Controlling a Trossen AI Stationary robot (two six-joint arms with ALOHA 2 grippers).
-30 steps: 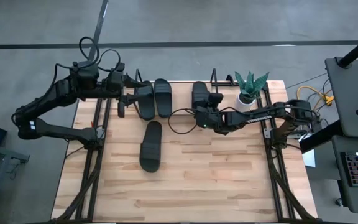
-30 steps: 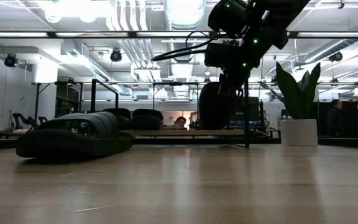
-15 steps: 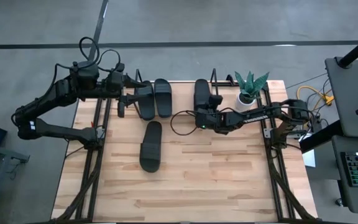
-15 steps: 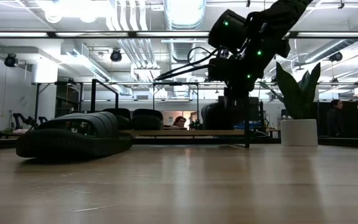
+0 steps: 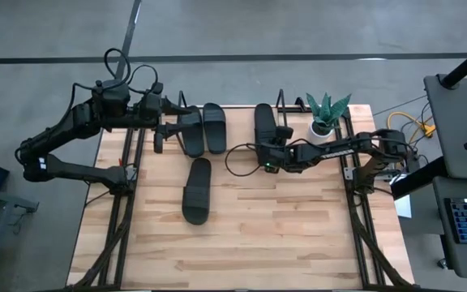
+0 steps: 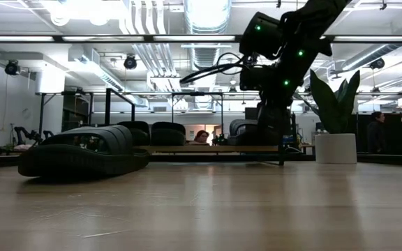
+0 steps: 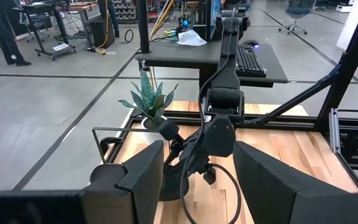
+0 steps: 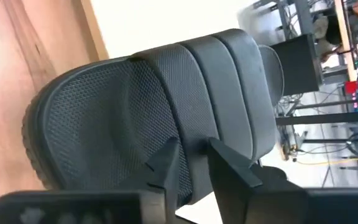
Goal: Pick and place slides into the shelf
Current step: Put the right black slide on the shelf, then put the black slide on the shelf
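Two black slides (image 5: 189,130) (image 5: 213,126) lie side by side on the shelf (image 5: 237,122) at the table's far edge. A third slide (image 5: 263,120) lies flat on the shelf's right part, sole down. My right gripper (image 8: 188,149) is at its near end, its fingers slightly apart on either side of the strap's edge. A fourth slide (image 5: 197,191) rests sole down on the tabletop. My left gripper (image 5: 162,126) hovers open above the shelf's left end, holding nothing. My right gripper has one finger (image 8: 166,165) over the footbed side and the other over the outer side of the strap's edge (image 8: 191,134), coming slanting down from the near right. Whether the fingers touch the strap I cannot tell. The slide rests on the shelf board.
A potted plant (image 5: 327,113) stands just right of the shelf. The shelf's black wire end frames (image 5: 280,99) rise beside the third slide. A cable (image 5: 233,150) loops off my right arm over the table. Bare wood lies toward the near edge.
My right gripper has sunk toward the shelf and tipped over, laying the third slide down. The slide stood nearly upright on its heel end above the board a second ago and now lies flat on it.
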